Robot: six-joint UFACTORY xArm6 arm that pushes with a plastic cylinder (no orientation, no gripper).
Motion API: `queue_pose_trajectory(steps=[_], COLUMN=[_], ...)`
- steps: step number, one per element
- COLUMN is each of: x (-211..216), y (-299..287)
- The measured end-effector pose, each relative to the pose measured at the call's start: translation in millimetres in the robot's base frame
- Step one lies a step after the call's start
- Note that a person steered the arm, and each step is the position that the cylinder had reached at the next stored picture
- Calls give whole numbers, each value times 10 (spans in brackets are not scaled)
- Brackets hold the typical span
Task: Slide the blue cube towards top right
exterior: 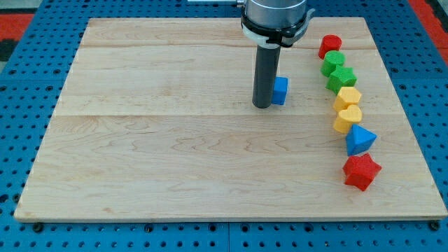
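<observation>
Nearest the view's bottom, on the wooden board (175, 161), we see a red star-shaped block (361, 171) at the right side. Just above it, close beside it, is a blue triangular block (360, 140).

Further up the same right-hand column, two yellow blocks (347, 119) (347, 96) touch one another; their exact shapes are rounded or hexagonal, and we cannot tell which. Above them are two green blocks: the lower (342, 78) looks star-like and the upper (333, 61) rounded, and they touch each other. A red block (330, 46), roughly cylindrical, heads the column near the board's top right.

The blue cube (281, 90) is in the upper middle of the board, well apart from the column and to its left.

We carry no hand and no jaws: the arm ends in a dark rod. Our tip (262, 106) rests on the board directly against the cube's left face, touching it; part of the cube is hidden behind the rod. Nothing is held or pinched.

At the view's top, the rod's grey mount (274, 14) shows. A blue perforated base (28, 84) surrounds the board.
</observation>
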State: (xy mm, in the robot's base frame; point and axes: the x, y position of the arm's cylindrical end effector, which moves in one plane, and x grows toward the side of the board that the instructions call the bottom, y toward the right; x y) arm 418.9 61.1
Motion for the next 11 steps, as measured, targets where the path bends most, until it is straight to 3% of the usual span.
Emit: queue_pose_trajectory(steps=[1,3,5,7,8,11], x=[-283,-192,-772,-786,-1215,-1826], y=[323,839,704,377,203,579])
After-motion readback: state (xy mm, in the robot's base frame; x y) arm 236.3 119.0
